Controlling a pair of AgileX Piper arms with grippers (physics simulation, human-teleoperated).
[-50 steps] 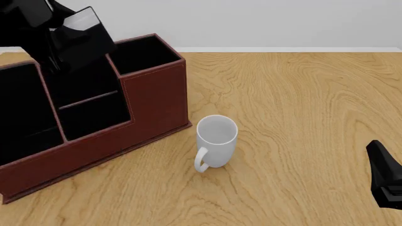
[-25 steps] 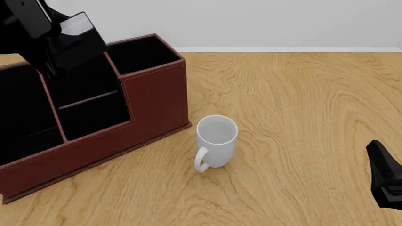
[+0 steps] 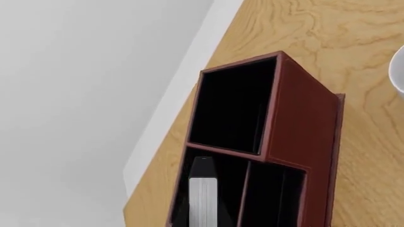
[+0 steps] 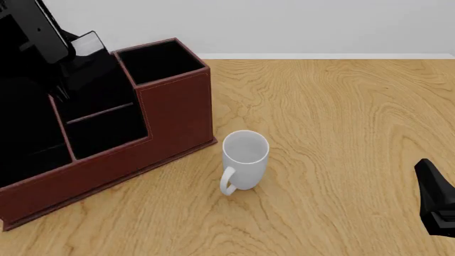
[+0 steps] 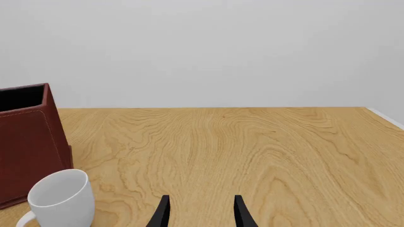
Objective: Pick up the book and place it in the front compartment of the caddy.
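Left claw is holding the book tilted above the caddy; grip hidden in front view. Right claw is hanging parted, empty, mug nearby on bench.

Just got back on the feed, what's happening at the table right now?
The left arm holds the book tilted above the rear part of the caddy; its tool is hidden in the dark shapes there. The book is not yet in the front compartment. The right tool waits open and empty over bare table, off to the right. A white mug stands beside the caddy.
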